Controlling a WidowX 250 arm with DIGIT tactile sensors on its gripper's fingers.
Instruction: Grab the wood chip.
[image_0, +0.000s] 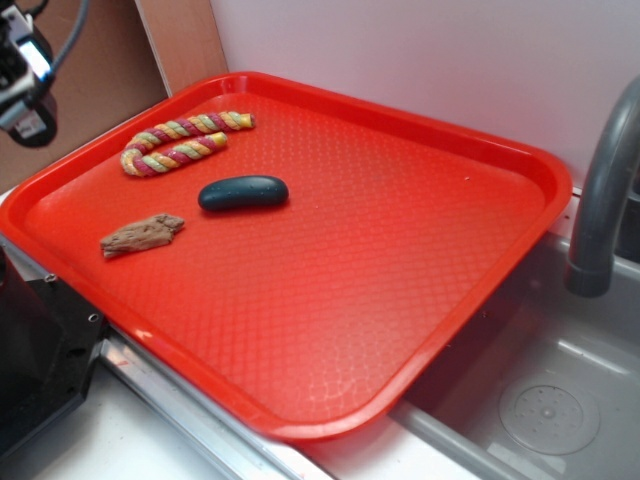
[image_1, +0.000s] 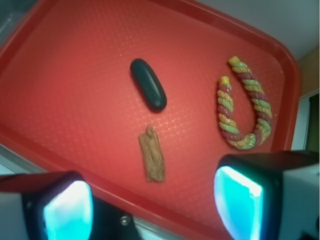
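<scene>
Approach phase, nothing grabbed yet. My pincer (image_1: 152, 207) hangs above the near-left side of the red tray (image_0: 500, 150), spread wide and empty; in the wrist view both pads (image_1: 67, 210) sit at the bottom of the frame with the tray's rim showing between them. The wood chip (image_1: 152, 160) lies flat on the tray close to its left edge, just inside the rim, long axis roughly in line with my view's vertical, so it already points into the gap between the pads. Dark oval (image_1: 148, 84) sits near it, a bit further toward the tray's middle, apart from the chip, not touching. Red-yellow rope (image_1: 245, 107) is curled toward the far-left corner, well clear of both. In the exterior view only a bit of my arm (image_0: 25, 70) shows at the top left, so I can't judge my height over the tray with any confidence; looks high. Next move, as I read it: slide forward a touch to centre over the chip, drop straight down until the pads straddle its narrow width, then close across it. Chip is thin and flat, so I need to go almost to the tray surface, and keep off the rim behind me.
</scene>
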